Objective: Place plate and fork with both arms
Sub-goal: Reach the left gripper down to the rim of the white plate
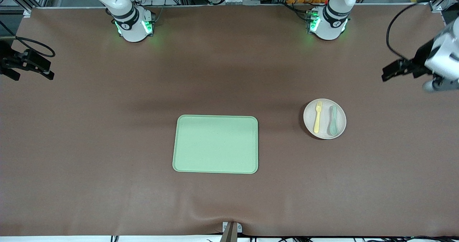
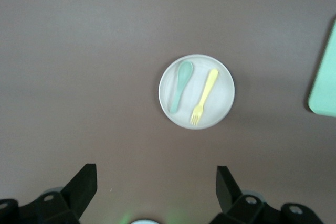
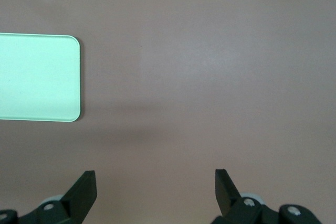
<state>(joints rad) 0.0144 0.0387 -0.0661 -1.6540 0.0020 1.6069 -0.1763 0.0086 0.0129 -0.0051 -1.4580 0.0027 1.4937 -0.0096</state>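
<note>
The pale beige plate (image 1: pixel 324 130) lies on the table toward the left arm's end, beside the tray. The yellow fork (image 1: pixel 317 117) lies on it, next to a muted green spoon (image 1: pixel 333 120). The left wrist view shows the plate (image 2: pixel 220 103), the fork (image 2: pixel 203 97) and the spoon (image 2: pixel 180 86) from above. My left gripper (image 1: pixel 389 73) (image 2: pixel 156 174) hangs open and empty over bare table at the left arm's end. My right gripper (image 1: pixel 32 71) (image 3: pixel 156 177) hangs open and empty over bare table at the right arm's end.
A rectangular light-green tray (image 1: pixel 215 144) lies empty mid-table, nearer to the front camera; its corner shows in the right wrist view (image 3: pixel 37 77) and its edge in the left wrist view (image 2: pixel 324 82). Brown tabletop surrounds it.
</note>
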